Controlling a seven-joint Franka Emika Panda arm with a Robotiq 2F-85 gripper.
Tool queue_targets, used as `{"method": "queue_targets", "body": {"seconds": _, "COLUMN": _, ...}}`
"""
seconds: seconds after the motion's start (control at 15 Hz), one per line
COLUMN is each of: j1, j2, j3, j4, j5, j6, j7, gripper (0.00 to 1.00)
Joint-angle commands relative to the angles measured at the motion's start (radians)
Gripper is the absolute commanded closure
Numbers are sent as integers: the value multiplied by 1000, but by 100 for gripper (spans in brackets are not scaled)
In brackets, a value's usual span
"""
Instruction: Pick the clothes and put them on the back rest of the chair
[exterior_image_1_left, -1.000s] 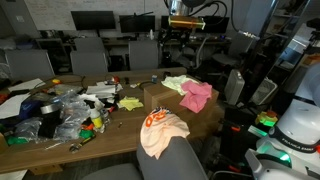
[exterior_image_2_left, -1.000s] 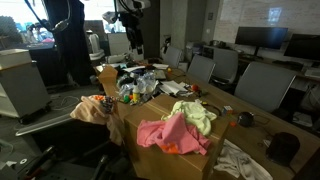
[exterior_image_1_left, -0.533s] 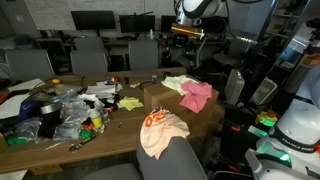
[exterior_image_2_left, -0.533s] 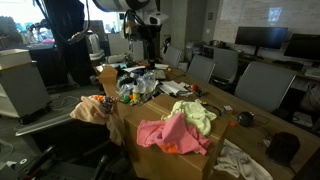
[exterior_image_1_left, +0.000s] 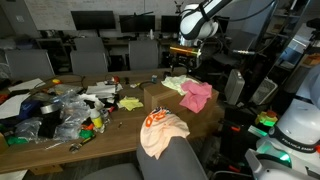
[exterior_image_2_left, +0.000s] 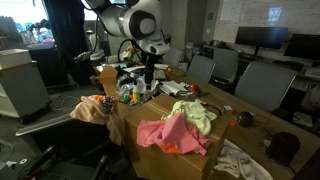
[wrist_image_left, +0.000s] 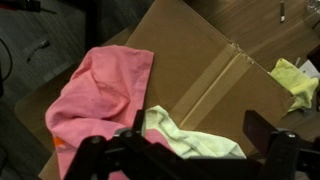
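A pink cloth (exterior_image_1_left: 198, 97) (exterior_image_2_left: 168, 136) (wrist_image_left: 95, 100) and a pale green cloth (exterior_image_1_left: 177, 83) (exterior_image_2_left: 199, 115) (wrist_image_left: 190, 142) lie together on a flat cardboard box (exterior_image_1_left: 160, 99) (wrist_image_left: 205, 55). My gripper (exterior_image_1_left: 186, 63) (exterior_image_2_left: 150, 76) (wrist_image_left: 200, 140) hangs above them, open and empty, its fingers either side of the green cloth in the wrist view. A white and orange cloth (exterior_image_1_left: 161, 131) (exterior_image_2_left: 94, 108) is draped over the backrest of the grey chair (exterior_image_1_left: 178, 162).
A yellow cloth (exterior_image_1_left: 130, 103) (wrist_image_left: 292, 80) lies on the wooden table (exterior_image_1_left: 120, 128) beside the box. A heap of bags, cans and clutter (exterior_image_1_left: 60, 108) (exterior_image_2_left: 140, 85) fills the table's other end. Office chairs (exterior_image_2_left: 255, 85) and monitors stand around.
The arm has swung over and come down toward the box with the pink and green cloths. The cloths have not moved.
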Motion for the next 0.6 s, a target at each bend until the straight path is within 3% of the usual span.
{"method": "queue_targets", "body": {"seconds": 0.0, "j1": -1, "j2": 35, "j3": -30, "j4": -30, "j5": 39, "j6": 34, "j7": 49, "gripper": 0}}
{"method": "queue_targets", "body": {"seconds": 0.53, "j1": 15, "j2": 130, "j3": -147, "j4": -29, "j5": -121, "j6": 48, "j7": 317, "gripper": 0}}
